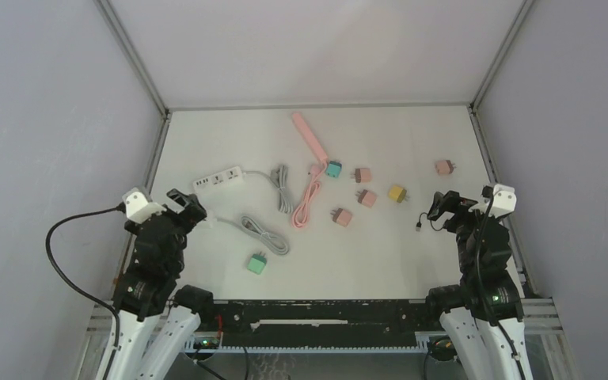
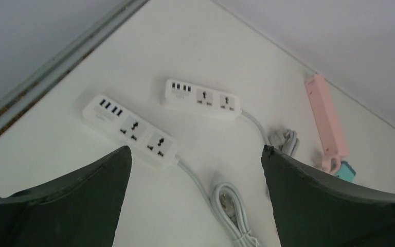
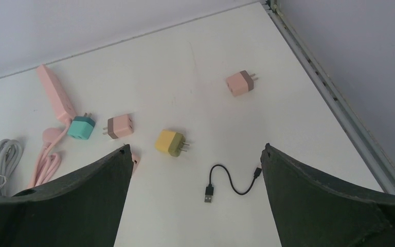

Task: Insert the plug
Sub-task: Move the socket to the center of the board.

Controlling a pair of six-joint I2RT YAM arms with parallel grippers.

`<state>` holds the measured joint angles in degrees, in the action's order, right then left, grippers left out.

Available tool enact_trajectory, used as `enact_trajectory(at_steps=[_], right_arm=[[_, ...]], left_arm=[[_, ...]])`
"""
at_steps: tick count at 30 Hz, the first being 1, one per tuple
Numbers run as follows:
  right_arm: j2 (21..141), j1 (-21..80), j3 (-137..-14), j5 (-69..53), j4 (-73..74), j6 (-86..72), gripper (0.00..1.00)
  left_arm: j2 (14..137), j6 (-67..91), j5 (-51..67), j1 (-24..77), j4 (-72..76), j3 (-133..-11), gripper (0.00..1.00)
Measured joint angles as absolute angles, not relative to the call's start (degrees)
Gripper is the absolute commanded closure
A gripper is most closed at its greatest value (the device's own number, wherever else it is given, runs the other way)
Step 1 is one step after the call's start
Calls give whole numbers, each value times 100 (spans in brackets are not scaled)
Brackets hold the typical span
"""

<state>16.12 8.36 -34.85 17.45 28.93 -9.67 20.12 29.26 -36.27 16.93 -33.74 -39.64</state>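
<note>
**Both grippers open and empty; plugs by the right arm, sockets by the left**

Nearest the bases, a green plug (image 1: 256,262) lies alone on the desk (image 1: 380,257), between the arms and closer to the left one. The left gripper (image 1: 186,203) hangs above the desk with its jaws spread wide, holding nothing. Just ahead of it lies the near strip (image 2: 131,131), sockets facing up. In the wrist view its long axis slants from far-left to near-right, and its cable leaves at the near-right end. The far strip (image 2: 203,99) lies a little beyond it.

The right gripper (image 1: 446,204) is also wide open and empty. A short USB lead (image 3: 231,184) lies closest in front of it. The yellow plug (image 3: 171,142) is next, slightly left of the gripper's line, with its prongs pointing right. Farther out, a teal plug (image 3: 81,127) sits at the near end of the pink strip (image 1: 309,136), prongs showing. Several pink plugs are scattered around them.

The task names no particular plug. Most plugs lie on the right arm's side and the white strips on the left's. The yellow plug looks the easiest pick for the right arm. It lies on its side while the sockets face up, so I judge that its prongs would have to be turned downward.
</note>
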Motion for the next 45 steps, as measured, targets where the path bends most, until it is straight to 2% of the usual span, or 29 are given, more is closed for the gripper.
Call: enact_trajectory(at_steps=[6, 12, 17, 31, 38, 45], right_arm=[[1518, 875, -3485, 1743, 2893, -967, 0], [1500, 921, -3485, 1741, 2893, -967, 0], [1476, 947, -3485, 1741, 2893, -967, 0], [1439, 950, -3483, 1745, 2893, -967, 0], [1431, 954, -3437, 1745, 2893, -967, 0], [1417, 954, -3420, 1745, 2891, -965, 0]], left_arm=[[2353, 3972, -3013, 1684, -4132, -3903, 0], [2923, 4648, -2202, 1684, -4241, -3382, 0], [3649, 4958, -1673, 1684, -3813, -3079, 0], [6370, 5100, -770, 1684, -2228, -3264, 1], [7100, 5074, -467, 1680, -1892, -3430, 18], [7319, 5059, -226, 1782, -1699, -3459, 50]])
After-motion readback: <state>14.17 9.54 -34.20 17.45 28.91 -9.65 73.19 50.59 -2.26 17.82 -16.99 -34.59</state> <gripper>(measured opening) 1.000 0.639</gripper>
